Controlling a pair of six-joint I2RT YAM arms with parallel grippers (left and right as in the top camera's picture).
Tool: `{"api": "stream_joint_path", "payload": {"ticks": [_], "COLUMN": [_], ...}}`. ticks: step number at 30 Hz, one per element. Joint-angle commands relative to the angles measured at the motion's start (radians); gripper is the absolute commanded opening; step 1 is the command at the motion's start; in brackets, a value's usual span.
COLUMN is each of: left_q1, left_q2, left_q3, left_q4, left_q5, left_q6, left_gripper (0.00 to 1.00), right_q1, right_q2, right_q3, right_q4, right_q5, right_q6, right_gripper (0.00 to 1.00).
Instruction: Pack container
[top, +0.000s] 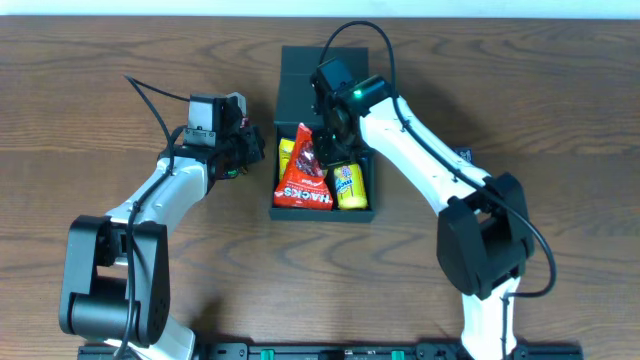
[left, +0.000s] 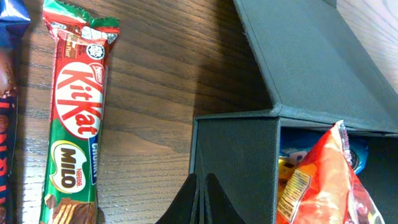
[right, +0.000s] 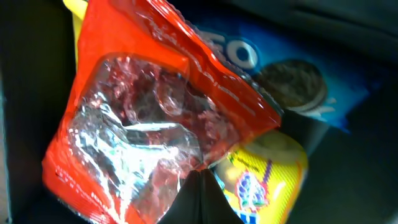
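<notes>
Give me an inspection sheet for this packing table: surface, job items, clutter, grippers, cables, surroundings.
Surface: wooden table.
Job's things: container, lid open, holding a red snack packet, a yellow packet and an Oreo packet; KitKat bar on the table beside it.
Clutter: blue wrapper edge next to the KitKat bar.
Grippers: left gripper shut, empty, beside the container; right gripper shut, over the container at the red snack packet's edge.
Cables: left arm cable, right arm cable, both black loops.
Surroundings: nothing seen.
</notes>
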Motion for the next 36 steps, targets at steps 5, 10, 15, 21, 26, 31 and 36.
{"api": "stream_joint_path", "payload": {"ticks": [5, 10, 15, 21, 26, 31, 36], "left_q1": [0.0, 0.0, 0.0, 0.0, 0.0, 0.0, 0.0], "left_q2": [-0.018, -0.018, -0.018, -0.018, -0.018, -0.018, -0.018], "left_q3": [0.015, 0.016, 0.016, 0.015, 0.015, 0.015, 0.016], "left_q4": [0.0, -0.001, -0.001, -0.001, -0.001, 0.0, 0.0], "left_q5": [0.025, 0.03, 0.063, 0.062, 0.062, 0.062, 0.061], "left_q6": [0.003, 0.003, 0.003, 0.003, 0.004, 0.004, 0.004], "left_gripper": [0.06, 0.06, 0.06, 0.06, 0.06, 0.06, 0.06], "right_q1": [0.027, 0.028, 0.029, 0.02, 0.006, 0.004, 0.011], "right_q2": [0.053, 0.062, 0.062, 0.04, -0.034, -0.072, -0.072], "right_q3": [-0.007, -0.007, -0.007, 0.011, 0.031, 0.031, 0.03], "right_q4": [0.076, 0.113, 0.136, 0.103, 0.093, 0.061, 0.046], "right_q5": [-0.051, -0.051, -0.051, -0.051, -0.051, -0.051, -0.108], "right_q6": [-0.049, -0.06, -0.083, -0.083, -0.091, -0.094, -0.125], "right_gripper": [0.01, 0.02, 0.01, 0.01, 0.01, 0.01, 0.02]}}
